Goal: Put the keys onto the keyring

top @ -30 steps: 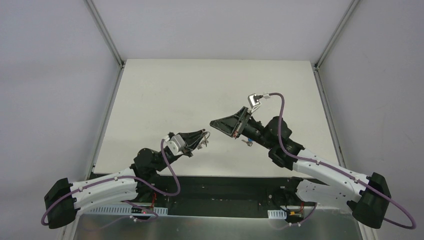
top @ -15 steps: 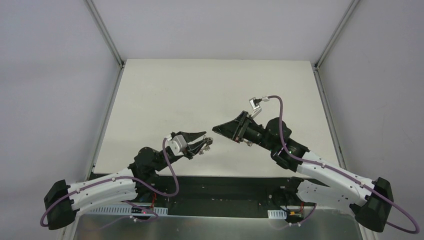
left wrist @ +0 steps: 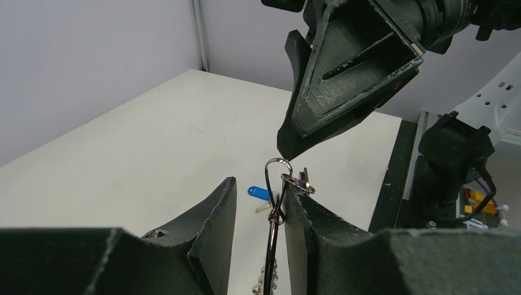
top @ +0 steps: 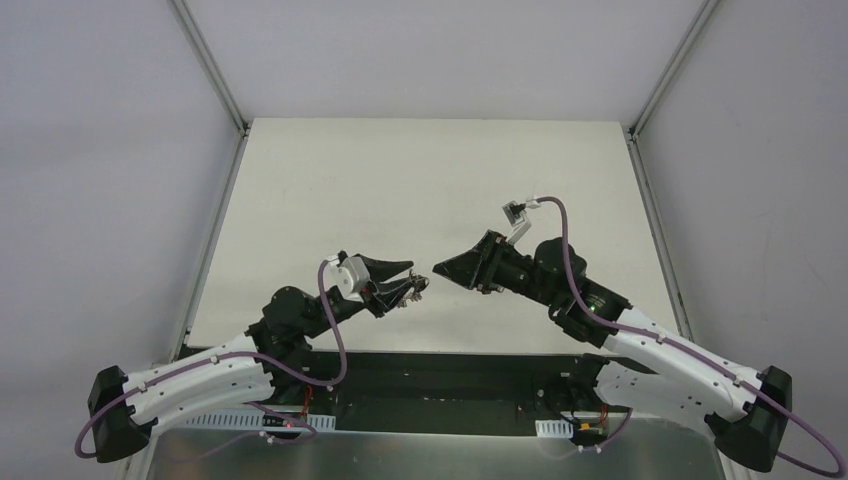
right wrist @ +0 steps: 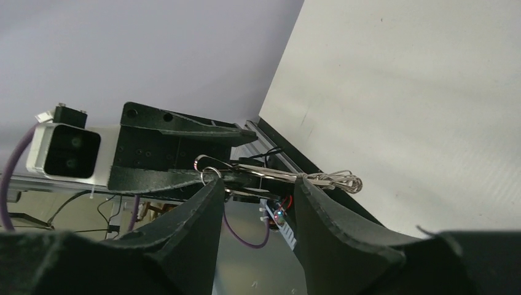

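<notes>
The counter point(top: 400, 180) is carrying both arms at its near edge. The right tool point(top: 438, 268) is hovering spread, gripping nothing, its tip just beside the left tool point(top: 414, 277). That one's spread too, so no pinching going on. The keyring point(left wrist: 271, 203) is standing upright between its fingers, resting against one. The blue key point(left wrist: 258, 192) is lying on the counter below.

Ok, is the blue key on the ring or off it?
Off. The blue key lies flat on the table, apart from the keyring, which stands upright between the fingers of the left gripper.
</notes>
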Available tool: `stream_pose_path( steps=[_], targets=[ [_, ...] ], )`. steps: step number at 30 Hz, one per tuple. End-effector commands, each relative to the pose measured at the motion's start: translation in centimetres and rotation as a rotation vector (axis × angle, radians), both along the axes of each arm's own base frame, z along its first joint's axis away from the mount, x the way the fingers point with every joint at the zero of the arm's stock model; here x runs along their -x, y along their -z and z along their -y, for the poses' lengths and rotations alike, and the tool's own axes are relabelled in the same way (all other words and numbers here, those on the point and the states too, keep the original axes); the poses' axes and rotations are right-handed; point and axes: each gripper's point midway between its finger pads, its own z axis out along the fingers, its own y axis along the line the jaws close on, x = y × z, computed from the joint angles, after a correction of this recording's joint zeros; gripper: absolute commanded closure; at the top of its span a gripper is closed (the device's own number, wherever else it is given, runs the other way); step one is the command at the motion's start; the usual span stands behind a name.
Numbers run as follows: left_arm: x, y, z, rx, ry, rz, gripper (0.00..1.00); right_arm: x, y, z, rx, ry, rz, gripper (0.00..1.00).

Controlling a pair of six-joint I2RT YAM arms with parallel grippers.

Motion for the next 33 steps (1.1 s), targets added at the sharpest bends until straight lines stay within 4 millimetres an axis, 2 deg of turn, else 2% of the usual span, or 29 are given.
stream_pose_path(
  steps=[1,8,16,23,33],
  targets=[
    [1.0,-4.3,-0.3,0.123,0.040,-0.026,0.68,0.0,-1.1,1.3,0.029,0.018,0.096,0.50],
    [1.4,-5.4,0.4,0.150,0.085,-0.124,0.69,0.3,0.3,2.0,0.121,-0.013,0.203,0.48],
    [1.6,-5.7,0.7,0.168,0.104,-0.161,0.70,2.1,0.1,1.0,0.150,-0.135,0.359,0.48],
    [2.0,-5.9,1.0,0.173,0.132,-0.172,0.73,3.1,0.8,0.0,0.202,-0.231,0.506,0.51],
    [2.8,-6.4,1.1,0.183,0.174,-0.175,0.73,3.4,1.8,-0.6,0.269,-0.288,0.737,0.53]
  ],
)
